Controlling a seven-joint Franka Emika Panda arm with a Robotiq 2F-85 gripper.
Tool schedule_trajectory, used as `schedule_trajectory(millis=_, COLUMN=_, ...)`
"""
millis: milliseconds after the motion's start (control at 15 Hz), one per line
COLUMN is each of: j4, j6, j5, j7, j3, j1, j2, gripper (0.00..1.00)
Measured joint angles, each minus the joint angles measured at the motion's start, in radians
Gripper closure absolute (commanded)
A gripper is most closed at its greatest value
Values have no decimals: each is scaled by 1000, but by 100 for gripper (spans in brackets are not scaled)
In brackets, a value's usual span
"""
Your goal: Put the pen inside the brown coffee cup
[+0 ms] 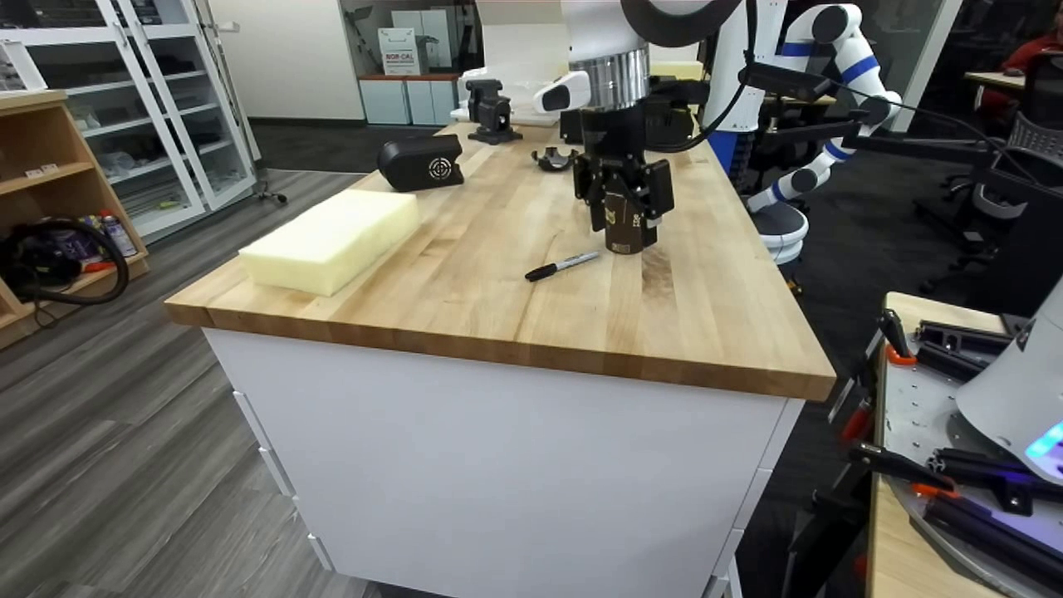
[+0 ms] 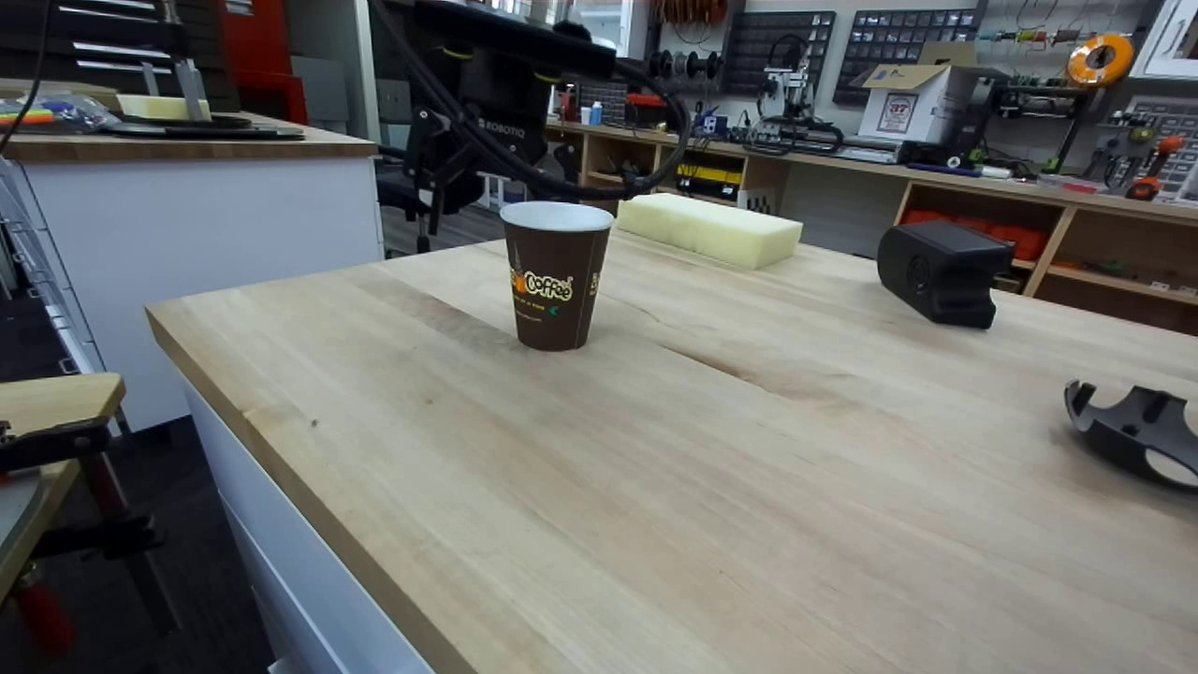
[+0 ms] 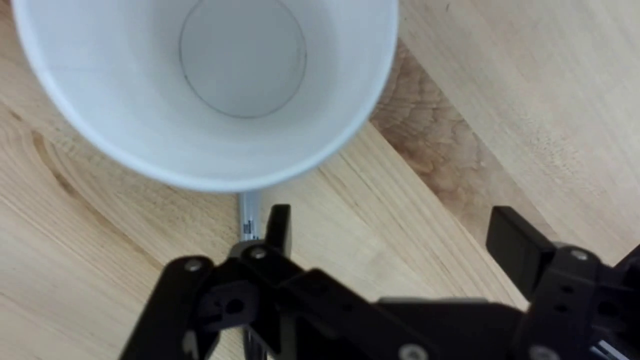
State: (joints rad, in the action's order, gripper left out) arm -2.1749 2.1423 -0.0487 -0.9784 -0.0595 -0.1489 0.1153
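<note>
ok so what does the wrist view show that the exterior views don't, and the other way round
Only the wrist view: the cup right down to its inside bottom, nothing in it.
Only the exterior views, for instance: the foam block, the black device and the lettering on the cup's wall.
Shared: the cup itself, the table and the open gripper; also the pen, partly hidden in the wrist view, whole in an exterior view.

In an exterior view, we saw on the wooden tabletop (image 1: 465,291) a foam block (image 1: 332,241) at left, the pen (image 1: 562,266), the brown coffee cup (image 1: 624,234) upright just right of it, and, farther, a boxy device (image 1: 420,163) and curved black piece (image 1: 554,159).
</note>
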Motion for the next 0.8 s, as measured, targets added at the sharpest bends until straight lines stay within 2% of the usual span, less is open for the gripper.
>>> schedule_trajectory(millis=267, j4=21, j6=-7, j5=-59, j7=49, j3=-9, j1=0, j2=3, gripper=0)
schedule_trajectory(millis=800, j4=28, j6=36, j5=-85, j7=66, j3=-9, j1=16, j2=25, gripper=0)
